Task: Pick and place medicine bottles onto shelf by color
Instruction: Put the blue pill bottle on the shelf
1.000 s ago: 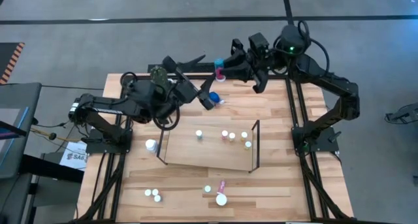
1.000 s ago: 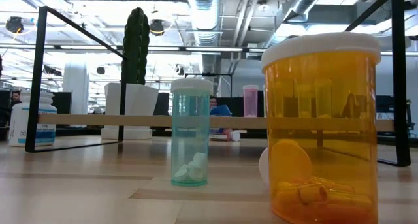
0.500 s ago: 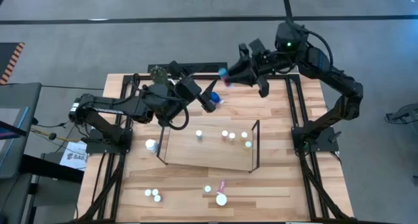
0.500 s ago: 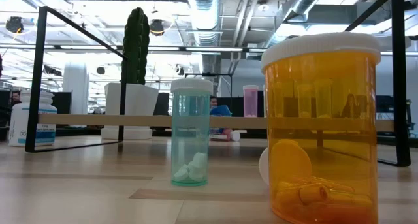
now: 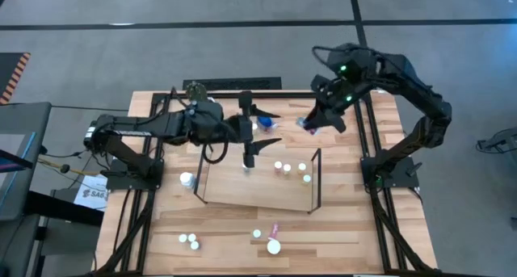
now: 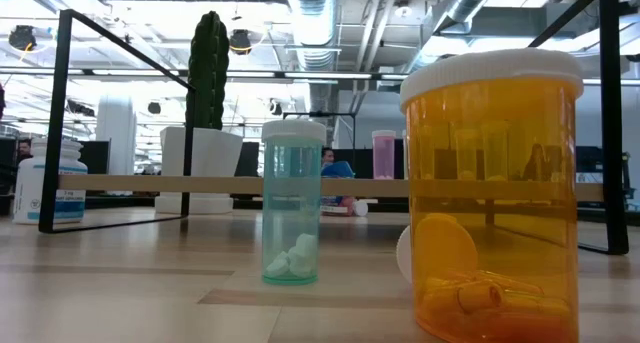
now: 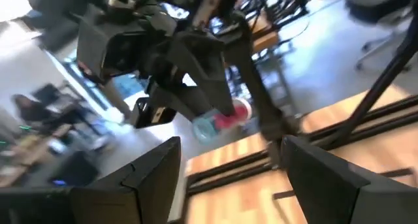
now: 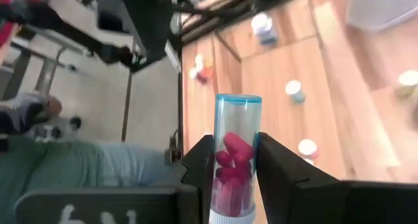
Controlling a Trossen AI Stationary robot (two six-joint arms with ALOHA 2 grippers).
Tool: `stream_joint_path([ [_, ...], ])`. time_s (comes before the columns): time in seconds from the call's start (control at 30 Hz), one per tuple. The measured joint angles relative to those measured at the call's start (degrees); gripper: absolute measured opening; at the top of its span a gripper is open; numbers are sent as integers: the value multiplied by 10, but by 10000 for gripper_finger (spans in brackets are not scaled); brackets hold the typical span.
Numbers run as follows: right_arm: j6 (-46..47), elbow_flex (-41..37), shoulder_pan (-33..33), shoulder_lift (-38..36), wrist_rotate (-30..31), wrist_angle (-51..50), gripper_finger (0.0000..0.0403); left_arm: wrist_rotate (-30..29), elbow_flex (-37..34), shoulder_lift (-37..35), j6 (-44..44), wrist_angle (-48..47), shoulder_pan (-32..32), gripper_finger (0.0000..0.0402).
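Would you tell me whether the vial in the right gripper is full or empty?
Partly full: pink capsules fill the clear vial's lower part.

The right gripper (image 5: 309, 123), jaws clamped on the pink-pill bottle (image 8: 234, 160), has swung down and a little rightward; the left gripper (image 5: 260, 133), jaws apart and empty, has moved over the shelf (image 5: 266, 198).

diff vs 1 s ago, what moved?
The right gripper, shut on the clear vial of pink capsules, swung down from the table's far edge and a little to the right. The left gripper, open and empty, turned and shifted toward the light-wood shelf. Bottles on the shelf and the orange pill bottle stayed put.
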Motion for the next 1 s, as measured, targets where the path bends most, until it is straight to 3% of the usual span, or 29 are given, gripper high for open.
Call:
stream_joint_path([
  [0.3, -6, 0, 39, 20, 1, 22, 109, 150, 0, 1, -182, -10, 51, 254],
  [0.5, -6, -1, 40, 46, -22, 41, 109, 192, 0, 1, -167, -20, 50, 254],
  [1.0, 0, -1, 33, 77, -76, 91, 109, 191, 1, 12, -124, -59, 49, 254],
])
